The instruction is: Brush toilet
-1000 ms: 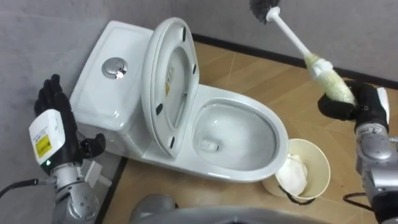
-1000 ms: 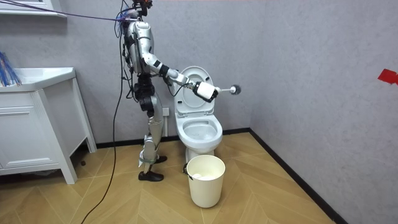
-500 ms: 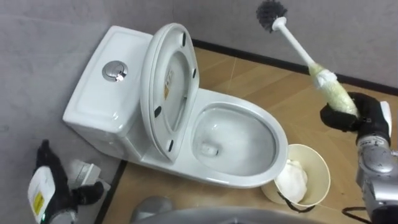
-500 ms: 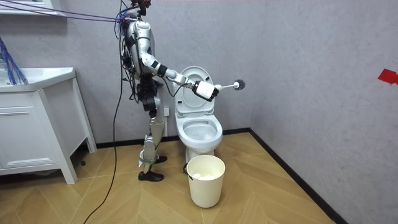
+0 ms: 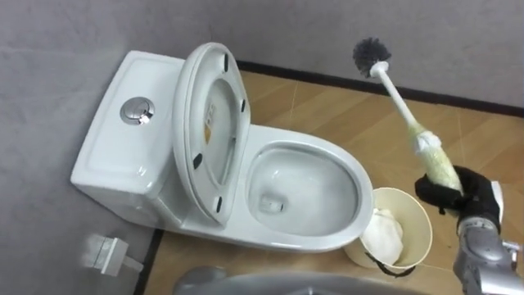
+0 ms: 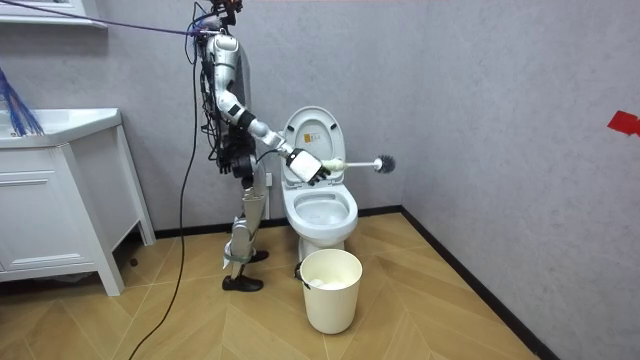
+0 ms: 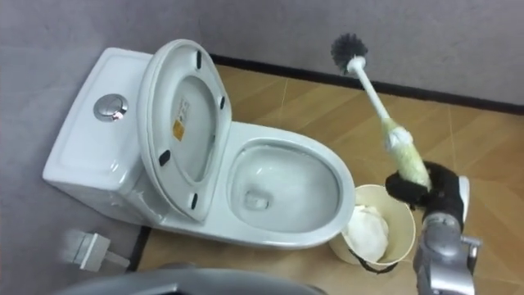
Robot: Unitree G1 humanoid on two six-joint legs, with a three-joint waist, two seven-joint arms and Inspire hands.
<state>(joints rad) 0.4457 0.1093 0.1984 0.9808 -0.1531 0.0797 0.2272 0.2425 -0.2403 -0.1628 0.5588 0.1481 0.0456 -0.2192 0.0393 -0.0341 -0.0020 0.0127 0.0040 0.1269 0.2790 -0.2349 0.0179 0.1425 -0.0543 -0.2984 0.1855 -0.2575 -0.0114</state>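
Note:
A white toilet (image 5: 115,147) stands against the grey wall with its seat and lid (image 5: 205,123) raised and its bowl (image 5: 311,240) open. My right hand (image 5: 458,195) is shut on the pale grip of a white toilet brush (image 5: 403,105). It holds the brush in the air to the right of the bowl. The dark bristle head (image 5: 371,53) points away from me toward the wall, above the floor. In the room view I stand at the toilet's side, right arm stretched out, with the brush (image 6: 365,163) almost level over the bowl.
A cream waste bin (image 5: 422,221) with white crumpled paper inside stands on the wooden floor right of the bowl, under my right hand. A small white fitting (image 5: 106,254) lies by the toilet's base. A white vanity cabinet (image 6: 60,190) stands at the room view's left.
My left hand sank out of the eye view. My right hand drew lower and closer to me, and the brush stayed nearly level. The camera shifted.

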